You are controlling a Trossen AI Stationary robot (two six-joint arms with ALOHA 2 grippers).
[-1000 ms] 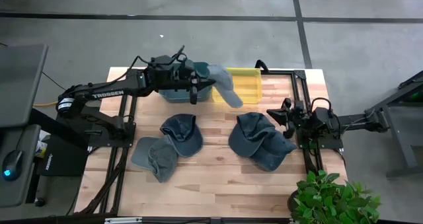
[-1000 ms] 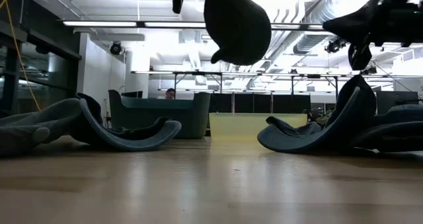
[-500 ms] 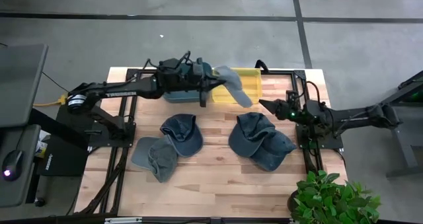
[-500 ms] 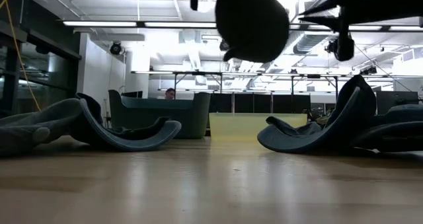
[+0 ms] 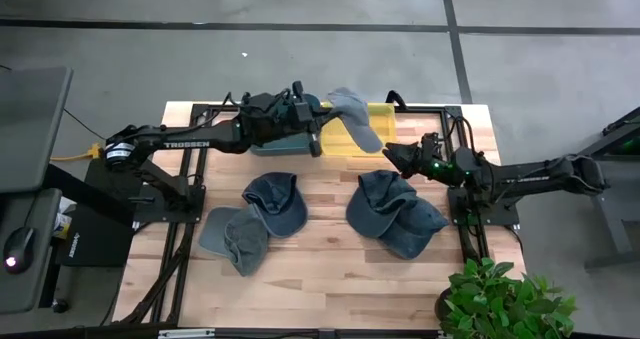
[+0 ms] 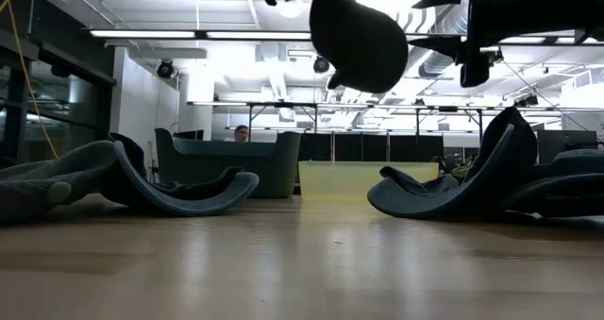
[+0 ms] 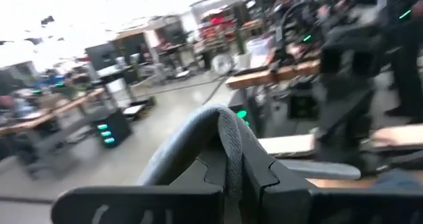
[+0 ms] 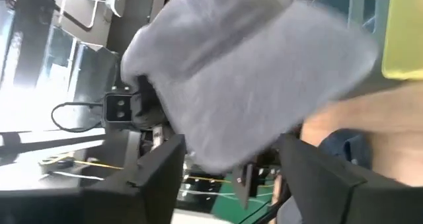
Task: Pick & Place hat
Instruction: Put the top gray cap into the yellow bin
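The left gripper (image 5: 318, 131) is shut tight on a grey hat (image 5: 352, 119) and holds it up in the air, over the near edge of the yellow bin (image 5: 378, 119). The hat hangs long-ways, from the left gripper down toward the right gripper (image 5: 392, 155). The right gripper is just beside the hat's low end, on the side away from the yellow bin. Its fingers are spread wide and hold nothing. In its own wrist view the hat fills the space just ahead of the two fingers (image 8: 155, 178), so this looks like a hand-over, with the right gripper set to close on the hat.

The yellow bin looks bare inside. Next to it is a teal bin (image 5: 275, 139); I cannot tell what is in it.

More hats (image 5: 395, 211) lie on the table (image 5: 320, 269), in front of the yellow bin
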